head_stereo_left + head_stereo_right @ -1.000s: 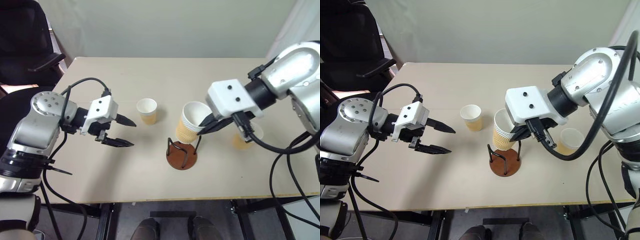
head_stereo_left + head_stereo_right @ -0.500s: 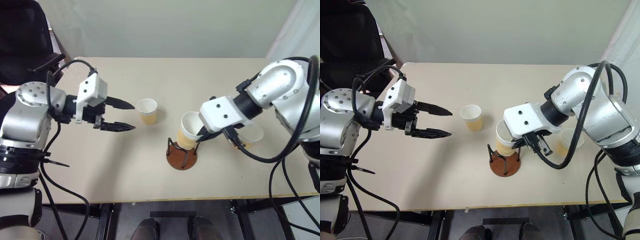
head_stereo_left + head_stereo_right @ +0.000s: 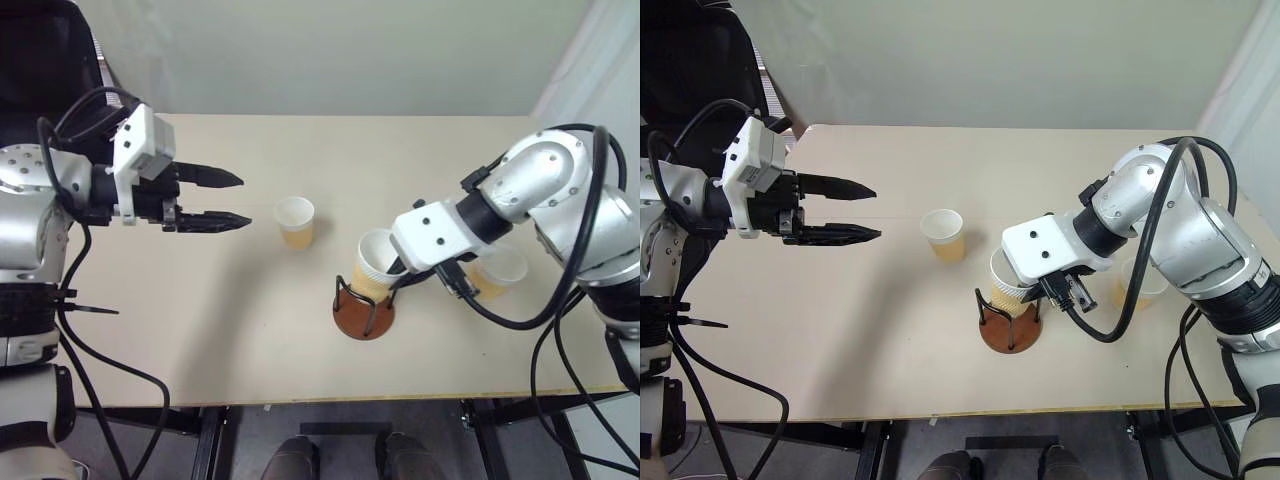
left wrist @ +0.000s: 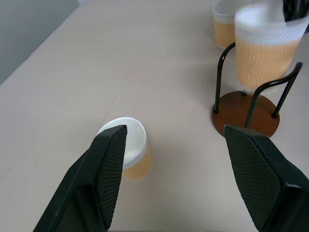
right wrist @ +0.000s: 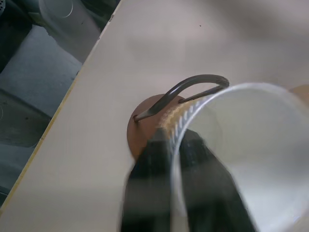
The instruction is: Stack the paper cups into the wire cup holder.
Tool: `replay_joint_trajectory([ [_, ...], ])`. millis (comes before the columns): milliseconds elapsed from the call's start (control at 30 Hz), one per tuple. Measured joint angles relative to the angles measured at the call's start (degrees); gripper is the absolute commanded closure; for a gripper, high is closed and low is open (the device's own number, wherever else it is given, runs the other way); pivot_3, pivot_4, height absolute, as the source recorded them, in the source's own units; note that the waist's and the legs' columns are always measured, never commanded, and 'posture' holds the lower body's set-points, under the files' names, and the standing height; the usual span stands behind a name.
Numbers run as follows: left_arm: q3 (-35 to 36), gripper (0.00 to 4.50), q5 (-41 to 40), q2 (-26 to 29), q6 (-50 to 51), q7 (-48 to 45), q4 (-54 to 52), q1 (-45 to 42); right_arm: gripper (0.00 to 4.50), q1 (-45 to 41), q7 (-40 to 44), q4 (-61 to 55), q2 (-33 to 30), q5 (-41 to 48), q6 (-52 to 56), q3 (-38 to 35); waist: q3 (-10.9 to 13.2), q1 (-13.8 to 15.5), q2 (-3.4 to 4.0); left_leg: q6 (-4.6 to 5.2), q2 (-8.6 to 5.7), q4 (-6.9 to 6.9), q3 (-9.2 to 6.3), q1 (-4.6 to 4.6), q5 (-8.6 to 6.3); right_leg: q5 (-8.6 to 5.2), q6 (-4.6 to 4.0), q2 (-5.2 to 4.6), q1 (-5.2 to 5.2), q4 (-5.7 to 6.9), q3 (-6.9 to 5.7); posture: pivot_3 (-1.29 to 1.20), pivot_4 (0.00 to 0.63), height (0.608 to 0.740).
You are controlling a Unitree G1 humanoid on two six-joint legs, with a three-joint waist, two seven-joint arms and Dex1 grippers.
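Right end effector (image 3: 398, 272) is lowering the paper cup (image 3: 375, 262) into the wire cup holder (image 3: 363, 312) at center frame, fingers pinching its rim. Left end effector (image 3: 222, 199) is hanging open, empty.

Ribbed paper cups (image 3: 375, 265), thin black wire holder (image 3: 364, 312), matt table (image 3: 250, 320).

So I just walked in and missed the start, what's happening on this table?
The robot is stacking paper cups into a wire cup holder. Its right gripper has a cup by the rim, tilted between the holder's wire loops above the brown base. The left gripper hovers open over the table, pointing toward a second cup standing upright. A third cup stands behind the right arm.
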Motion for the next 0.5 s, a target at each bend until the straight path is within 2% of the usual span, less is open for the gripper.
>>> replay_joint_trajectory([
  [133,-0.2,1.06,0.2,0.0,-0.7,-0.1,0.4,0.0,1.66,0.5,-2.0,0.1,0.3,-0.5,1.4,-0.1,0.0,0.0,0.0,0.0,0.0,0.0,-0.01,0.0,0.0,0.0,0.01,0.0,0.0,0.01,0.0,0.0,0.15,0.74],
  [267,-2.8,1.06,4.3,-0.4,-4.1,0.6,2.6,-0.7,1.66,0.8,-7.7,1.7,1.0,-1.1,5.7,-2.8,0.0,0.1,0.0,0.02,0.0,0.03,-0.03,0.0,0.03,0.01,0.01,-0.01,0.02,0.02,-0.01,0.0,0.15,0.74],
  [367,-5.5,1.06,8.5,-1.3,-8.1,1.7,5.9,-1.7,1.66,0.8,-12.1,2.7,1.0,-0.5,10.1,-8.2,0.0,0.1,-0.02,0.06,-0.01,0.04,0.0,0.0,0.04,0.01,0.0,-0.03,0.03,-0.01,0.01,0.0,0.15,0.74],
  [500,-9.8,1.06,16.4,-3.8,-17.3,5.3,12.2,-5.5,1.66,1.3,-17.9,1.6,2.4,4.6,18.3,-17.5,0.0,0.2,-0.02,0.06,-0.02,0.02,-0.01,-0.02,0.04,0.14,0.23,-0.03,0.03,-0.05,-0.01,0.0,0.15,0.74],
])
